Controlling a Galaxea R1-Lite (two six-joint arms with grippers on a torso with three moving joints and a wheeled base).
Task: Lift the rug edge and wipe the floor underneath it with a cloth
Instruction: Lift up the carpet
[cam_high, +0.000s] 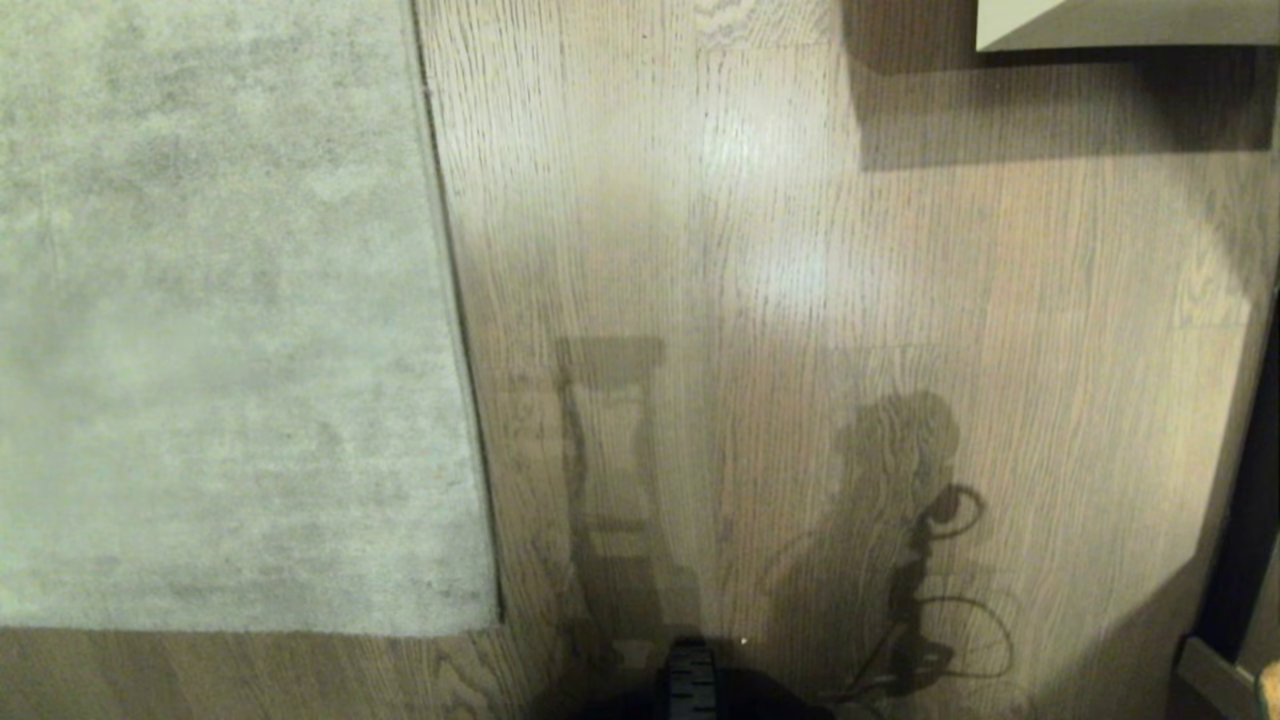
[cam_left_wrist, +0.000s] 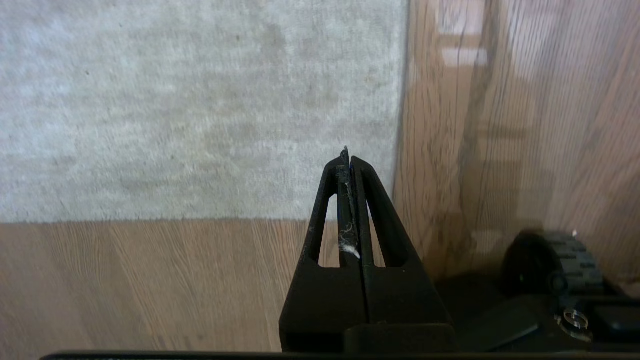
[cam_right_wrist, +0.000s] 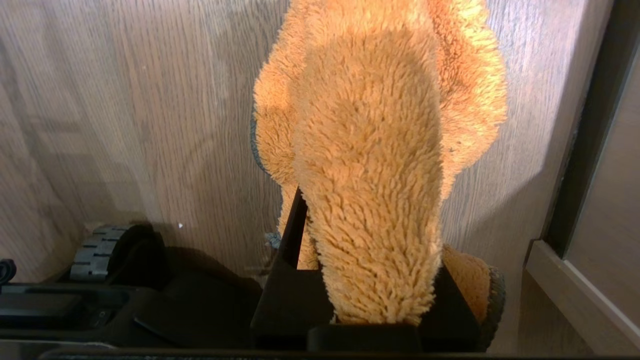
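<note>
A grey-beige rug lies flat on the left, its rug edge (cam_high: 455, 300) running down to a near corner (cam_high: 495, 625). Light brown wood floor (cam_high: 800, 250) fills what remains of the head view, where only the shadows of my arms show. My left gripper (cam_left_wrist: 347, 157) is shut with nothing but a bit of lint in it, and it hangs above the rug just inside its edge (cam_left_wrist: 402, 125) near that corner. My right gripper (cam_right_wrist: 360, 190) is shut on the fluffy orange cloth (cam_right_wrist: 370, 150), which drapes over and hides its fingertips above bare floor (cam_right_wrist: 150, 125).
A pale furniture edge (cam_high: 1120, 25) casts a shadow at the far right. A dark frame (cam_high: 1250, 500) with a pale sill (cam_right_wrist: 575, 290) borders the right side. My base's black wheel (cam_high: 692, 680) sits at the near edge.
</note>
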